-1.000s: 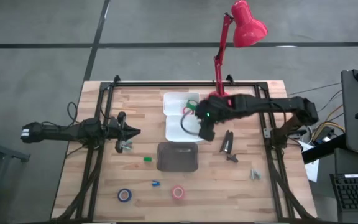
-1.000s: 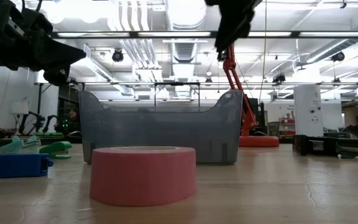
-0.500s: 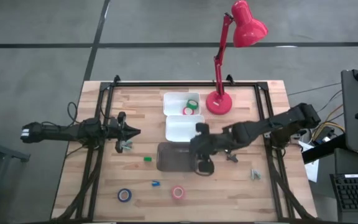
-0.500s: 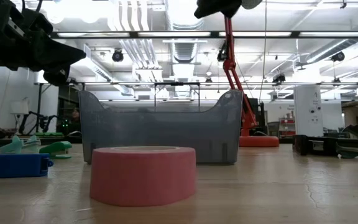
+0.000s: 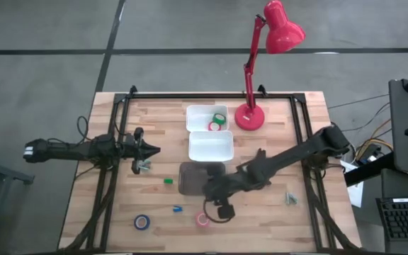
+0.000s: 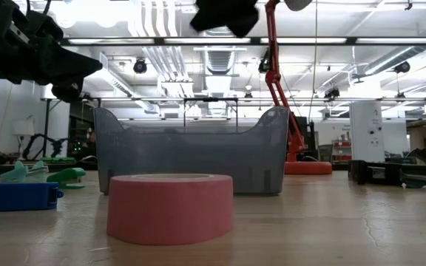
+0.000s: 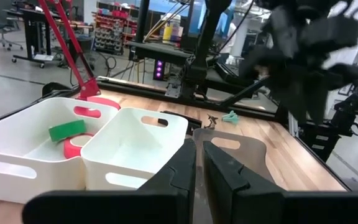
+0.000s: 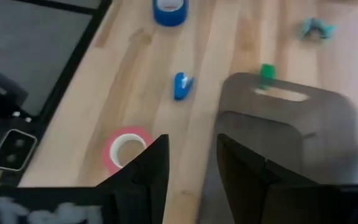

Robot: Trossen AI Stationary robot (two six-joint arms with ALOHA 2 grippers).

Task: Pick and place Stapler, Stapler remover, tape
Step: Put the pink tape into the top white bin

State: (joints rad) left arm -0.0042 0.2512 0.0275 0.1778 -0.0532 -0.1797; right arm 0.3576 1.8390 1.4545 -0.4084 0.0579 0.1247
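Above pink tape roll (image 5: pixel 203 219) | right hand (image 5: pixel 222 210) | fingers apart, empty | left hand (image 5: pixel 144 150) closed.

4 tape rolls (image 5: pixel 202 219), 3 bins (image 5: pixel 210 146), 1 lamp (image 5: pixel 248 117).

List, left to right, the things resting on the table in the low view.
Blue clip → pink tape roll → grey bin → red lamp base

table (image 5: pixel 275 227) — wood | on it: grey bin (image 5: pixel 193 178), white bins (image 5: pixel 211 145), pink tape (image 5: pixel 202 219), blue tape (image 5: pixel 142 222), lamp (image 5: pixel 248 117)
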